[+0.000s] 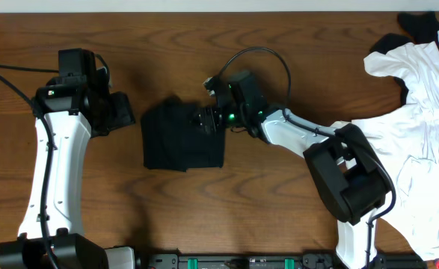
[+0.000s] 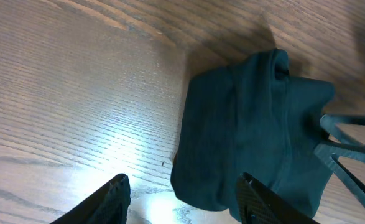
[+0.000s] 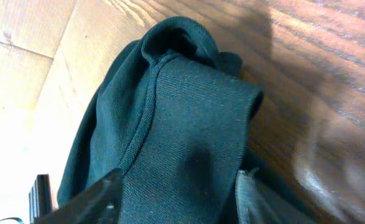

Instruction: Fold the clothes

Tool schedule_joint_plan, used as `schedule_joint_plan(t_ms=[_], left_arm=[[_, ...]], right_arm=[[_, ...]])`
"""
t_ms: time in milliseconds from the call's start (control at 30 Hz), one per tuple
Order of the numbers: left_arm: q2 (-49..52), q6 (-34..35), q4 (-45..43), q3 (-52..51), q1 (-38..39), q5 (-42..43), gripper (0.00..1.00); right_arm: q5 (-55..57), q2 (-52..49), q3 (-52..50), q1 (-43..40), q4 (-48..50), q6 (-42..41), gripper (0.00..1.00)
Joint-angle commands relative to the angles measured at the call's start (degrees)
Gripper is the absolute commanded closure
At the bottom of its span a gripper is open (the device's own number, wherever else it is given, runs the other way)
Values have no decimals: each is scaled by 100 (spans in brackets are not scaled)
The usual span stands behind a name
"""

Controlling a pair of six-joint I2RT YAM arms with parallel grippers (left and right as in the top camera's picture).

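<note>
The black shirt [image 1: 176,146] is laid folded near the table's [image 1: 264,202] middle. The left gripper [image 1: 122,112] is held open and empty just beside the shirt's left edge. The right gripper [image 1: 204,119] is held above the shirt's upper right part, jaws parted. White clothes [image 1: 421,149] are heaped at the right edge.
</note>
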State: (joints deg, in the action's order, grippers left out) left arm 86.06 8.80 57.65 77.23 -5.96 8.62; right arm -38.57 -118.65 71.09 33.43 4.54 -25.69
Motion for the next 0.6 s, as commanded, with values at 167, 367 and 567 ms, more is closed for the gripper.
schedule_joint_plan(t_ms=[167, 367, 567], left_arm=[[31, 13, 33, -13, -24, -7, 43], [31, 13, 35, -13, -24, -7, 43], [31, 13, 35, -13, -24, -4, 43]], right_arm=[[125, -63, 4, 201, -55, -48, 50], [168, -63, 4, 199, -138, -48, 59], [256, -63, 4, 197, -636, -48, 63]])
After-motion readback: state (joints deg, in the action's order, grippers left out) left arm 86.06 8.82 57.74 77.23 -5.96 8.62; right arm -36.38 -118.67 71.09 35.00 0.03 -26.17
